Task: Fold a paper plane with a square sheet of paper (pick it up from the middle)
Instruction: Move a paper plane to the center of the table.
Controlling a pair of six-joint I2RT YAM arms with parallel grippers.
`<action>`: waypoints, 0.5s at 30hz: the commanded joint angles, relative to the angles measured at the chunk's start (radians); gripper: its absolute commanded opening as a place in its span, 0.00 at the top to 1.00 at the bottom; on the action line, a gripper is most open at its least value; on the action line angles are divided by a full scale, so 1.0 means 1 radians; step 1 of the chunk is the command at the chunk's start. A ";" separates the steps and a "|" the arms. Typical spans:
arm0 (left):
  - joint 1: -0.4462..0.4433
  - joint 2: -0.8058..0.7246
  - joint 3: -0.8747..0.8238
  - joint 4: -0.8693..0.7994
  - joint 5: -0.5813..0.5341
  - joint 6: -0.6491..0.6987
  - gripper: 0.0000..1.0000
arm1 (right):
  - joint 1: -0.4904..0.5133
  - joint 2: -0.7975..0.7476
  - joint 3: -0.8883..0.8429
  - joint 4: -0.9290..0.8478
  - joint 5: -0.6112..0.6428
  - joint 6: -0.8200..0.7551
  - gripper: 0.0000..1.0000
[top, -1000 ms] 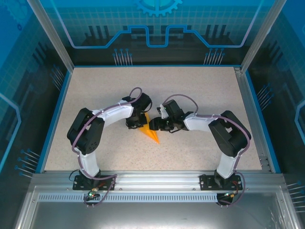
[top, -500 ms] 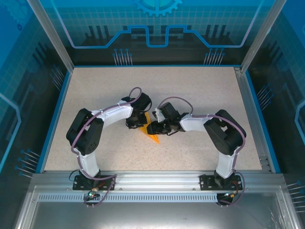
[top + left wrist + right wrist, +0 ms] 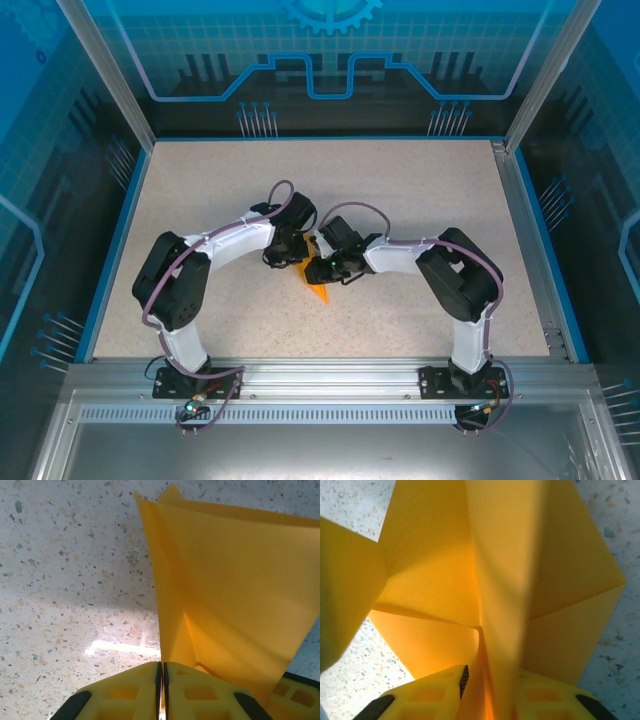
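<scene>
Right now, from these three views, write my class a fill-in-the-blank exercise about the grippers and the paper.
The left gripper is ____ on the folded orange paper.
The right gripper is closing on the same ____.
Each gripper's fingers are coloured ____.
In the top view, the paper lies ____ the two grippers.
Missing words: shut; paper; yellow; between.

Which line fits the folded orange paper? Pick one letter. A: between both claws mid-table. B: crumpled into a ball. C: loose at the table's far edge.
A: the folded orange paper runs into the shut left claw and passes between the fingers of the right claw.
</scene>
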 commanded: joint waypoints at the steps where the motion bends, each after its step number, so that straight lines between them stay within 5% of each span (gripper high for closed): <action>1: 0.010 -0.048 -0.022 -0.003 0.012 0.018 0.85 | 0.016 0.010 0.019 -0.055 0.052 -0.006 0.84; 5: 0.009 -0.095 -0.031 0.001 0.016 0.016 0.78 | 0.018 -0.024 0.017 -0.076 0.085 -0.003 0.94; 11: 0.008 -0.271 -0.090 0.088 0.039 0.016 0.53 | 0.007 -0.157 0.000 -0.163 0.217 -0.017 0.99; 15: 0.009 -0.366 -0.115 0.102 -0.017 0.009 0.51 | -0.026 -0.251 -0.021 -0.268 0.390 0.007 0.98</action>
